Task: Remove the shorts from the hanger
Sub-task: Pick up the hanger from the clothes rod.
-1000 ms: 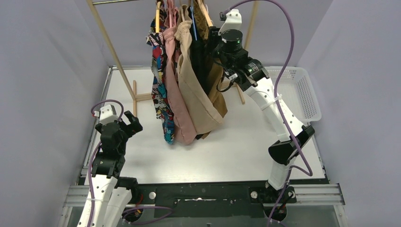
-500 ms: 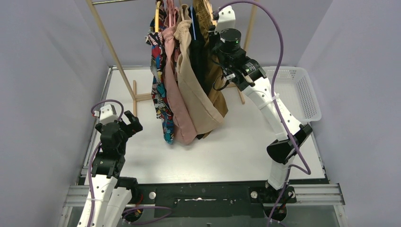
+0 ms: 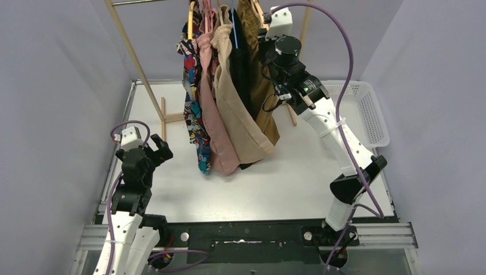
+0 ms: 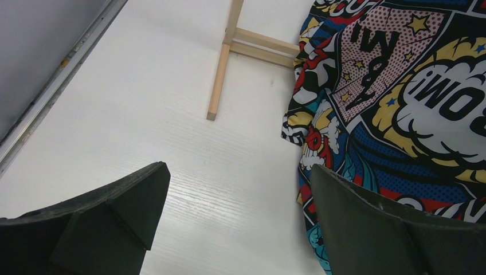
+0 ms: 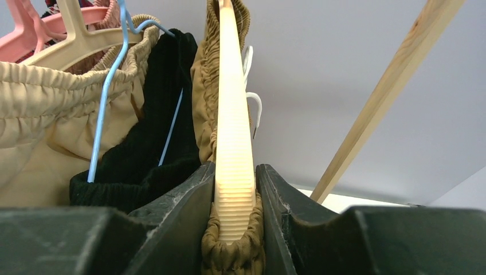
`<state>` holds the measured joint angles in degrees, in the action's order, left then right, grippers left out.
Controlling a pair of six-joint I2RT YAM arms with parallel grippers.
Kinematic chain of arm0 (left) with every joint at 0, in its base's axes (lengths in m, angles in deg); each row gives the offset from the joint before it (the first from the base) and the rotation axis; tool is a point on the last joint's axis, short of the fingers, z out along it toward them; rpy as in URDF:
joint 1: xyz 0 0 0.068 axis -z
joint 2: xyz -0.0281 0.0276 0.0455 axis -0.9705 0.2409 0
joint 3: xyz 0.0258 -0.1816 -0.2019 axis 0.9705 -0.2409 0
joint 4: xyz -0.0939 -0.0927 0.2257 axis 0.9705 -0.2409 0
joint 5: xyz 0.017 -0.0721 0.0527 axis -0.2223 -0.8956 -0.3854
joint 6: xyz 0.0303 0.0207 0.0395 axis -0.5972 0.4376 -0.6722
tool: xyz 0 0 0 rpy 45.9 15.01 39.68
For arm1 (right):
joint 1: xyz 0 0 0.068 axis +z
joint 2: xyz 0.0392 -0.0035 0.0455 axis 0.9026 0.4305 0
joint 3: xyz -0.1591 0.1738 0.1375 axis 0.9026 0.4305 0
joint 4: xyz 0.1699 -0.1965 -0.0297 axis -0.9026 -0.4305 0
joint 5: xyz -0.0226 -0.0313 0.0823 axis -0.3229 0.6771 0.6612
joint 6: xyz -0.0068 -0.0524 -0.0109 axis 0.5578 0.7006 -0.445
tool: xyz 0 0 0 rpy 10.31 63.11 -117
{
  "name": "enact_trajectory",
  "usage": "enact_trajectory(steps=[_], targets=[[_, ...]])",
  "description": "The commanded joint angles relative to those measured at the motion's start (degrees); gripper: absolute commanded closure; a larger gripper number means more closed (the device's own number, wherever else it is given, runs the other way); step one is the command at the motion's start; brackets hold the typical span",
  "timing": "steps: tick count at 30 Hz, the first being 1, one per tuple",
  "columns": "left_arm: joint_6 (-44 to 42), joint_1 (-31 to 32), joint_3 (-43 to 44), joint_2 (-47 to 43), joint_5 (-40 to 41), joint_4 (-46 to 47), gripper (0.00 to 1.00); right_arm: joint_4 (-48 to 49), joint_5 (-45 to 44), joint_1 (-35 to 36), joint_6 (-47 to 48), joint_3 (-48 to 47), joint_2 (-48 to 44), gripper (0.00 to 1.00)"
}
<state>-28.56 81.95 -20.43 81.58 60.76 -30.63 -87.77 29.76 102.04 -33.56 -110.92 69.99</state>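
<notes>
Five pairs of soft, elastic-waist shorts hang close together, legs pointing down. From left to right: multicolour comic-print shorts [image 3: 193, 117], plain dusty pink shorts [image 3: 216, 137], beige shorts [image 3: 240, 123], black shorts [image 3: 239, 69], mustard-brown shorts [image 3: 265, 103]. The mustard-brown waistband is gathered around a ribbed cream plastic hanger [image 5: 234, 143].

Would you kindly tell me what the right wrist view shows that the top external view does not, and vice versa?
Only the right wrist view: the right gripper closed on the cream hanger, with the waistband of the mustard-brown shorts bunched beneath it. Only the top external view: the left gripper open low over the table, the comic-print shorts and the white basket. Both: the black shorts, the beige shorts and the wooden rack.
</notes>
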Motion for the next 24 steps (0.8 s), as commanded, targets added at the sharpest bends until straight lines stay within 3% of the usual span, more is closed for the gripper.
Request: enact_trajectory(steps=[1,14,24], targets=[[-0.88,-0.35,0.38,-0.25,-0.75,3.58,0.04,6.89,-0.52,-0.19,0.23,-1.87,-4.6,1.0],[-0.88,-0.36,0.36,-0.48,-0.63,3.59,0.04,10.43,3.91,-1.24,-1.99,5.05,-10.37,1.0],[-0.89,-0.35,0.46,-0.48,-0.49,3.46,0.04,9.67,3.11,-1.42,-1.64,4.99,-12.04,1.0]])
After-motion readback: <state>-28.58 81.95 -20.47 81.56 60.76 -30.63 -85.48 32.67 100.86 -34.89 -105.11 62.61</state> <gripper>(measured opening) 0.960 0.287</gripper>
